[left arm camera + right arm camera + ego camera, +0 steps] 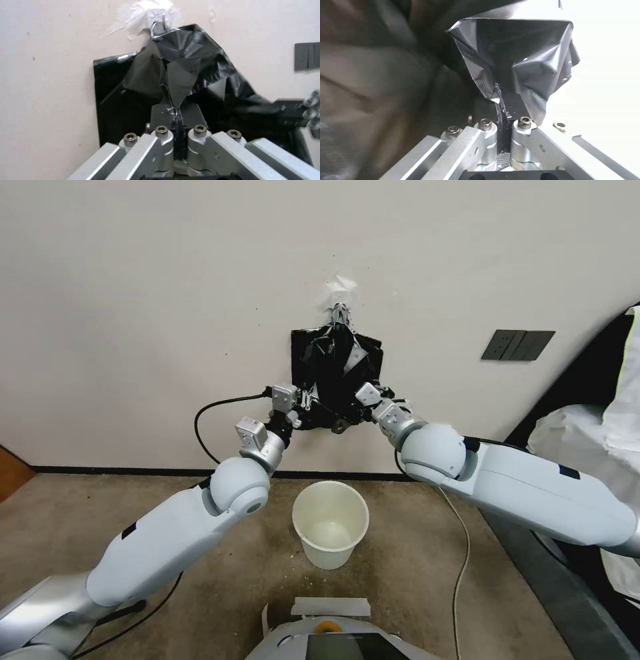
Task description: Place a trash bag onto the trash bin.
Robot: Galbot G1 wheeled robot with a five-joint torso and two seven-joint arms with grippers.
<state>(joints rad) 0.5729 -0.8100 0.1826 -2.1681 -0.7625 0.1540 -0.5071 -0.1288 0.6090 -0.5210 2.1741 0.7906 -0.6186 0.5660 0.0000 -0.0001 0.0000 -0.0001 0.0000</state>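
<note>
Head view first: we have both arms raised to the wall, and between our left gripper (308,405) and right gripper (357,403) hangs the trash bag (331,355), its top gathered with the bundle (368,355) of black bags at a metal clip (341,315) above both grippers. The trash bin (331,523) stands well below and nearer to us than the grippers, on a brownish mottled floor (100,513), open and with nothing in it. We judge the task to be in its early part: the bag is gripped but not yet freed from the clip, and opening it and fitting it over the rim are all left. The wall (133,313) is plain off-white with a dark skirting line; a dark switch plate (518,345) sits off beyond the right gripper.

Left wrist view: our left gripper (176,117) is closed tight, a fold of the trash bag (181,77) pinched between the pads, the clip (160,27) straight ahead above it.

Right wrist view: our right gripper (501,105) is likewise closed on a crinkled fold of the trash bag (520,55), which rises just ahead of the fingers.
</note>
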